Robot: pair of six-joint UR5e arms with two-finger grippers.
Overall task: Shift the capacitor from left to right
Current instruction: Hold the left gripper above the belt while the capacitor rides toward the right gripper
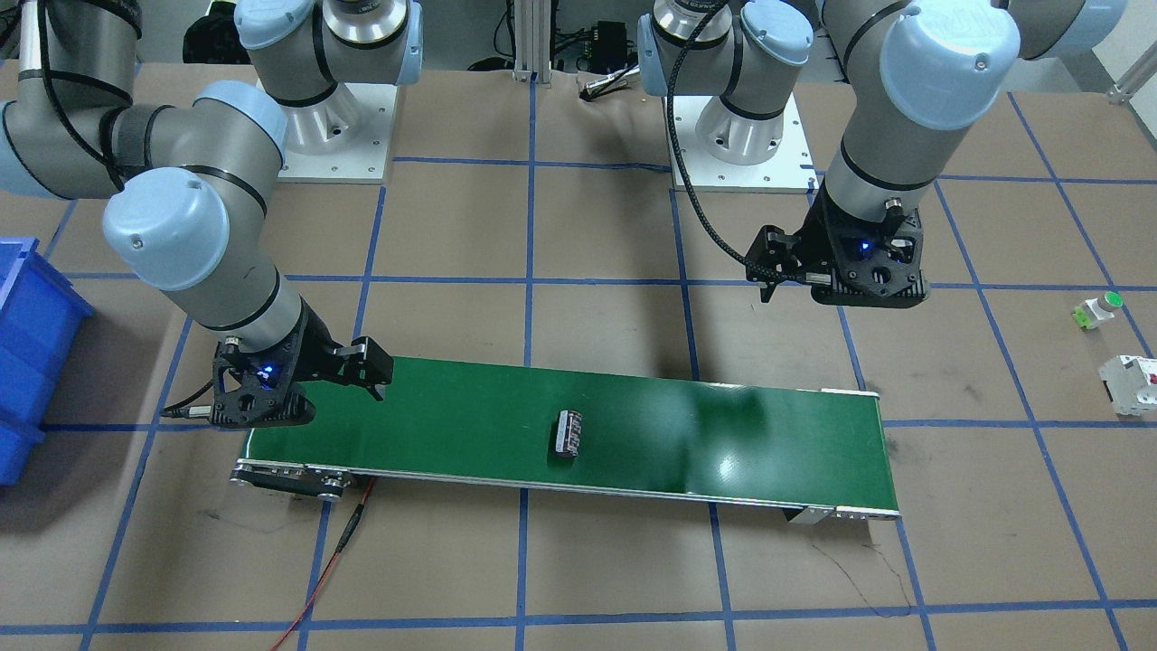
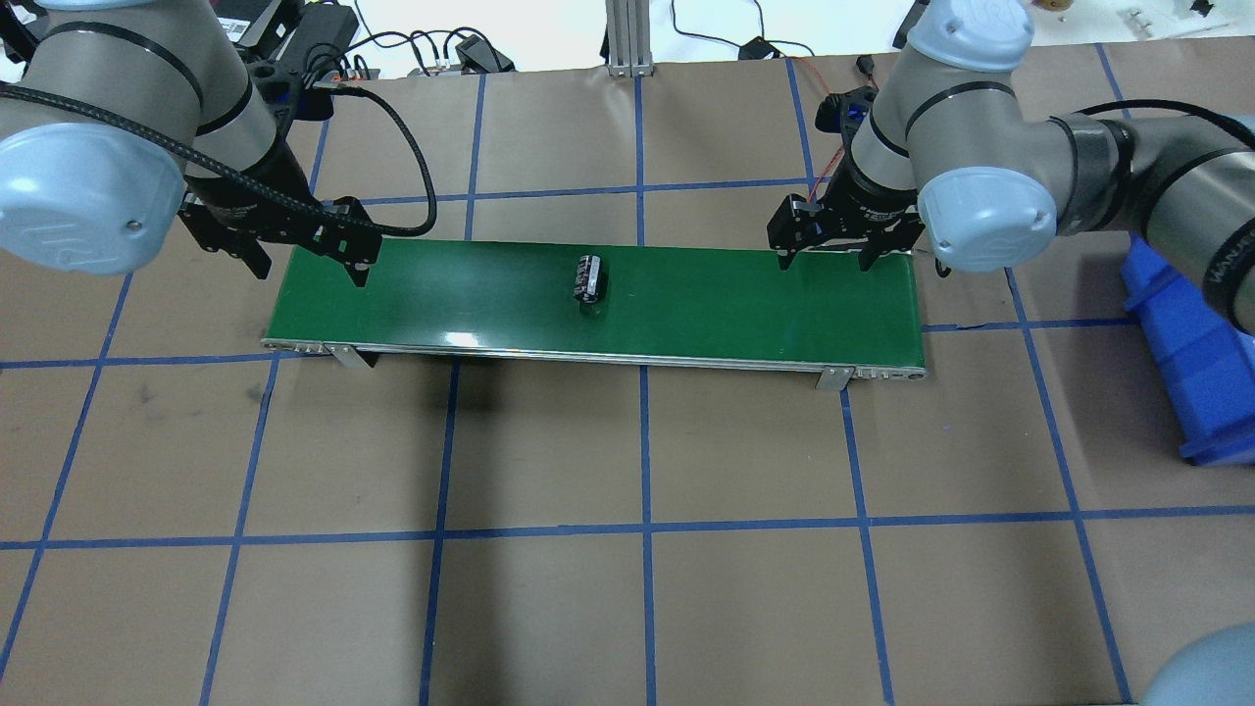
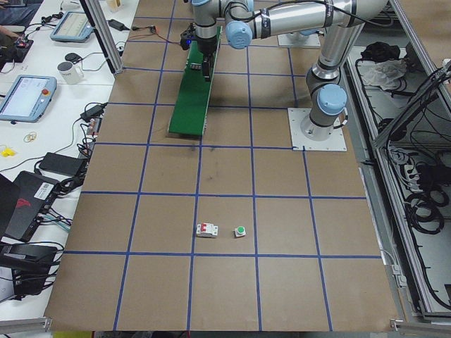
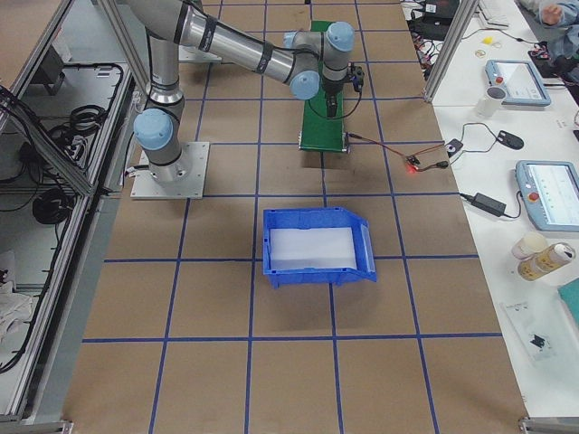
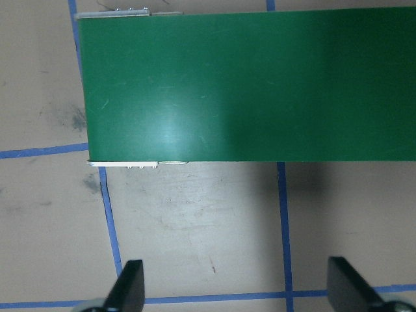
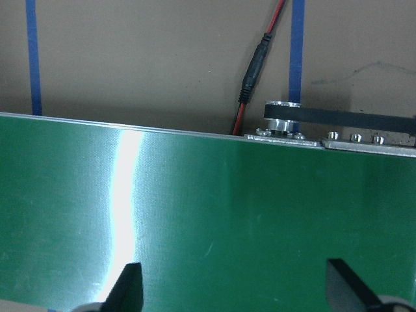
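Observation:
The capacitor (image 1: 569,434), a stubby black cylinder with a paler stripe, lies on its side near the middle of the green conveyor belt (image 1: 723,443). It also shows in the overhead view (image 2: 589,278). My left gripper (image 2: 312,257) is open and empty above the belt's left end (image 2: 324,304); its wrist view shows spread fingers (image 5: 127,289) over the brown table beside the belt (image 5: 247,84). My right gripper (image 2: 826,257) is open and empty above the belt's right end, fingers (image 6: 127,286) spread over the belt (image 6: 227,214). Neither gripper touches the capacitor.
A blue bin (image 2: 1186,343) stands on the table past the belt's right end. A white push-button with a green cap (image 1: 1101,307) and a white breaker with red marks (image 1: 1130,380) sit on the table beyond the left end. A red cable (image 1: 334,551) runs from the belt's motor end.

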